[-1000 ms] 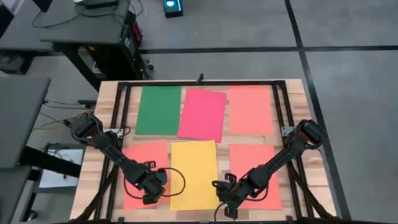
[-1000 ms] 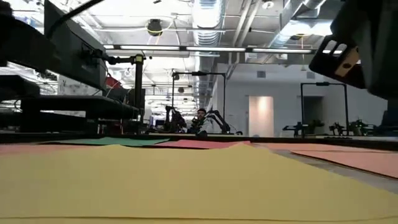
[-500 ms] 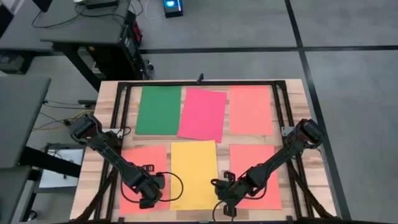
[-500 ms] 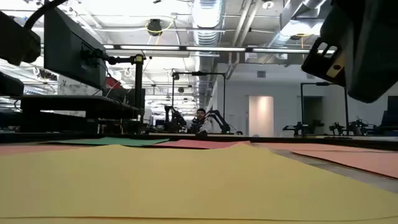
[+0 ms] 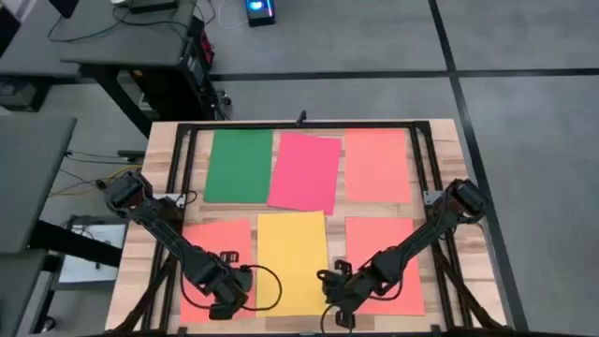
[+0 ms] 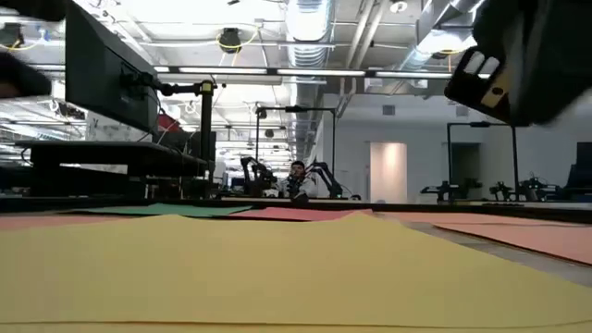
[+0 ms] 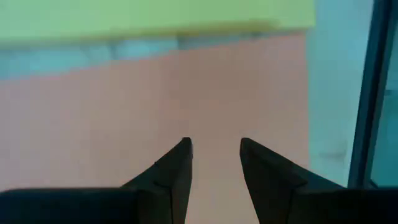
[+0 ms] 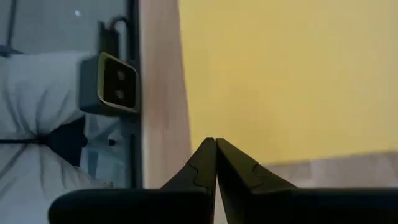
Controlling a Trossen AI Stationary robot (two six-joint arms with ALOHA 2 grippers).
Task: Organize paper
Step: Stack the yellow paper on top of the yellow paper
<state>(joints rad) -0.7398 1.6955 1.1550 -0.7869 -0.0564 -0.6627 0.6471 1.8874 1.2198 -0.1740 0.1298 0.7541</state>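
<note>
- Left claw (image 5: 227, 298) of mine hangs over the near-left orange sheet (image 5: 217, 245), close to that sheet's near edge; in my left wrist view its two fingers (image 7: 177, 168) stand spread apart with the orange paper showing between them.
- Right claw (image 5: 334, 298) of mine sits at the near edge of the table (image 5: 440, 131), just beside the yellow sheet's (image 5: 291, 257) near right corner; in my right wrist view the fingertips (image 8: 214, 151) are pressed together, pinching nothing, with bare wood under them and the yellow paper just ahead.
- Six sheets lie flat on the table in two rows, none overlapping.
- Far row, from my left: the green sheet (image 5: 239, 165), the pink-red sheet (image 5: 305, 170) turned slightly askew, and an orange sheet (image 5: 377, 165).
- Near row, from my left: the orange sheet under my left claw, the yellow sheet in the middle, and another orange sheet (image 5: 386, 257) partly crossed by my right arm.
- From table height, the yellow sheet fills the foreground, with the green and pink-red ones as thin strips behind it.
- A black frame (image 5: 304, 124) runs around the table's working area.
- Far back in the room a person (image 6: 296, 176) sits among other equipment.
</note>
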